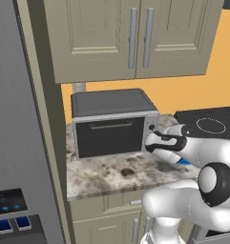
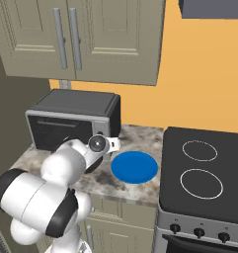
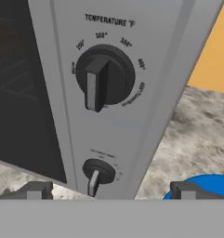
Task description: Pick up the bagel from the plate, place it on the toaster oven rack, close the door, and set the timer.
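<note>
The toaster oven (image 1: 111, 102) stands on the counter with its door (image 1: 109, 136) shut. My open gripper (image 3: 109, 191) hovers close in front of the right-hand panel, its fingertips (image 3: 34, 190) straddling the small lower knob (image 3: 98, 173), with nothing between them. Above that knob is the big temperature knob (image 3: 102, 76). The base views show the gripper (image 1: 148, 140) (image 2: 113, 144) at the oven's right front corner. To the oven's right lies the blue plate (image 2: 134, 166) (image 3: 211, 186), bare on top. The bagel is hidden. Thin wires of the toaster oven rack (image 3: 16, 79) show dimly behind the dark door glass.
A black stove top (image 2: 204, 168) adjoins the counter on the right. Wall cabinets (image 1: 135, 33) hang above the oven, and a grey fridge (image 1: 16, 119) stands on the left. Speckled counter (image 1: 111, 174) lies in front of the oven.
</note>
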